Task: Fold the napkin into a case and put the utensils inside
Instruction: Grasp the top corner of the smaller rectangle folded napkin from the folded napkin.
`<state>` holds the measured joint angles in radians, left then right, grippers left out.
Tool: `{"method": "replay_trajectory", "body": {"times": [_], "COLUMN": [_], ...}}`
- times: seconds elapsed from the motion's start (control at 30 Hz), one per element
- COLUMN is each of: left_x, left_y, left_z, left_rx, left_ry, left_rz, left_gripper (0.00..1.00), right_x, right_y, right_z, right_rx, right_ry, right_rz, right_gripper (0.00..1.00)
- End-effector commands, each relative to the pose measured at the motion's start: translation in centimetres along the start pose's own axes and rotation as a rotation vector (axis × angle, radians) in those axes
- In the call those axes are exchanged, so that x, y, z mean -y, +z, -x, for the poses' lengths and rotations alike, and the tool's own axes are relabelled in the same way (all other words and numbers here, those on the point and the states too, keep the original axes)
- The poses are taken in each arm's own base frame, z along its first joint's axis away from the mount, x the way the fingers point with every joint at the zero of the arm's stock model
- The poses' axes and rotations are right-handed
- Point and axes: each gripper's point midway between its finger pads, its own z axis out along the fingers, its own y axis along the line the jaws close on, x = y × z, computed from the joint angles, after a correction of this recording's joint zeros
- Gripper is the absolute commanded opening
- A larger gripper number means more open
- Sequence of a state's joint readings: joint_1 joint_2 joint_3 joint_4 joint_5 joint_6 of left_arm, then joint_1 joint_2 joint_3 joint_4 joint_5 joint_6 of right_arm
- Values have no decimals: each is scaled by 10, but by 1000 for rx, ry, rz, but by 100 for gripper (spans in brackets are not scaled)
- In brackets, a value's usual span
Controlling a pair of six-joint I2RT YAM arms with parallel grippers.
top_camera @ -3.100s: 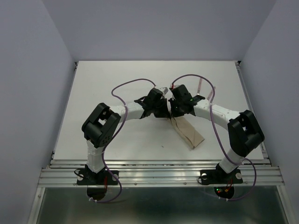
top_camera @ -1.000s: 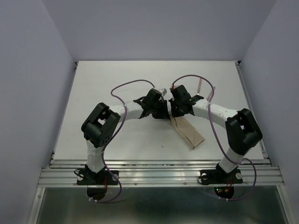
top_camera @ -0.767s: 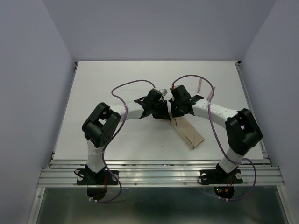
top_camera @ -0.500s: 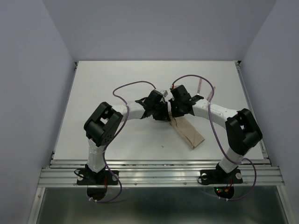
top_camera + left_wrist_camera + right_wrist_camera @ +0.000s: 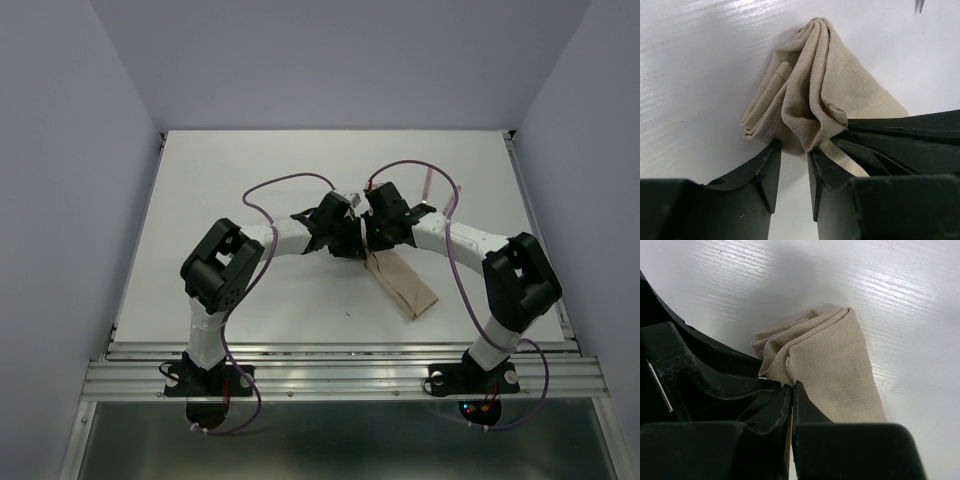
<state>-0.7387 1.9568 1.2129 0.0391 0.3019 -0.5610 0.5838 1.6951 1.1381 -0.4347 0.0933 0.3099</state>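
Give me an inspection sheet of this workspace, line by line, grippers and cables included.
Surface: white table, no spills seen.
Job's things: tan folded cloth napkin, a narrow strip bunched at the gripped end; two pink-handled utensils on the far side, right of centre, outside the cloth.
Clutter: nothing seen.
Grippers: right gripper shut on a napkin edge; left gripper nearly closed at a napkin corner, grip unclear.
Cables: purple cables loop above both arms, not snagged.
Surroundings: pale lilac walls; metal rail at the near edge.
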Motion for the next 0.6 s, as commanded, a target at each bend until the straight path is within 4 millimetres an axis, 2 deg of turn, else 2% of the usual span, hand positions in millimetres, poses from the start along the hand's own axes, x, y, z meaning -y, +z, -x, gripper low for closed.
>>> {"method": "replay_trajectory", "body": {"times": [0.0,0.57], "left_x": [17,14], "left_y": [-2,11], "left_z": [19,18], "left_rx": [44,41], "left_ry": [21,47], "left_rz": [-27,29], "left_gripper": [40,40], "right_x": [-8,-9], "right_y": [-7,-9], "right_z": [24,23], "right_rx": [70,72], "right_ry": [4,7], "right_rz": [32,40], "right_gripper": [1,1]}}
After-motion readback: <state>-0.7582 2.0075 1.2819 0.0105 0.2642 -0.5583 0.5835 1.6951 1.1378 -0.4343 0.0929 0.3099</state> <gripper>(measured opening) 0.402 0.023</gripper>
